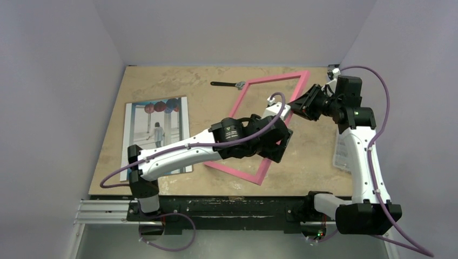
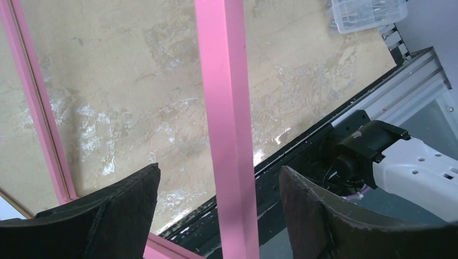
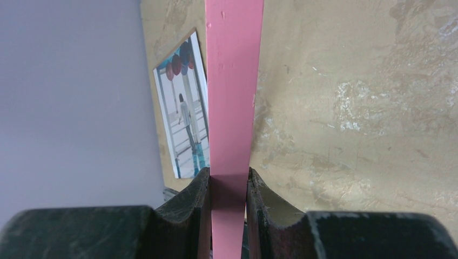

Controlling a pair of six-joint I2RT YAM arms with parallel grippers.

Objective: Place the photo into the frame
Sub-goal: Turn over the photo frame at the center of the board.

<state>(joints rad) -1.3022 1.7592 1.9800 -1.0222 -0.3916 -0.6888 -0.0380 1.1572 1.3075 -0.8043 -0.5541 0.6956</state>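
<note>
right hand [image 3: 229,181] clenching edge of pink frame [image 1: 237,174] at upper right, left hand [image 2: 219,175] released, straddling a frame bar without touching, photo [image 1: 148,124] lying face-up at left on tabletop [image 1: 162,81]

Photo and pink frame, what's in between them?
In the top view, only bare tabletop and the left arm, which reaches across that gap from the photo's corner to the frame.

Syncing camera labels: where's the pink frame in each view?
Top external: the frame sits skewed at centre-right, partly hidden by the left arm.
Left wrist: the frame shows as a vertical rail mid-picture, inside the open left tool.
Right wrist: the frame is a vertical rail at centre, pinched by the right tool.
Shared landmark: the mottled tan table.
</note>
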